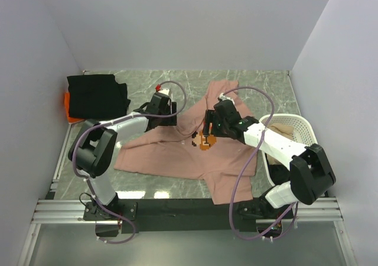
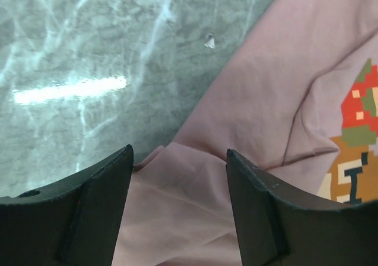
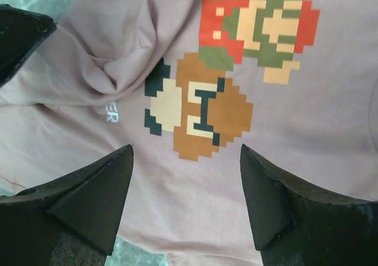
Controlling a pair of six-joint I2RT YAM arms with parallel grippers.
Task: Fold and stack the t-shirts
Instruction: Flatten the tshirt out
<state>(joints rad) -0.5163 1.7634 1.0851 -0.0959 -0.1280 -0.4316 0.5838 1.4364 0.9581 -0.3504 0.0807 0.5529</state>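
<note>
The dusty-pink t-shirt (image 1: pixel 171 156) lies spread and creased across the middle of the marble table, its pixel-art graphic (image 1: pixel 205 140) facing up. My left gripper (image 1: pixel 163 104) is open over the shirt's far left edge, and a fold of pink cloth (image 2: pixel 177 201) lies beneath the parted fingers. My right gripper (image 1: pixel 211 124) is open just above the graphic (image 3: pixel 201 106), beside small white text (image 3: pixel 110 114). The black t-shirt (image 1: pixel 97 94) rests folded at the back left. The orange one (image 1: pixel 68 107) peeks out beneath it.
A white mesh laundry basket (image 1: pixel 302 131) stands at the right behind my right arm, with beige cloth (image 1: pixel 283 127) inside. Bare marble (image 2: pixel 88 53) stretches left of the pink shirt, with a small white speck (image 2: pixel 209 41) on it. Grey walls enclose the table.
</note>
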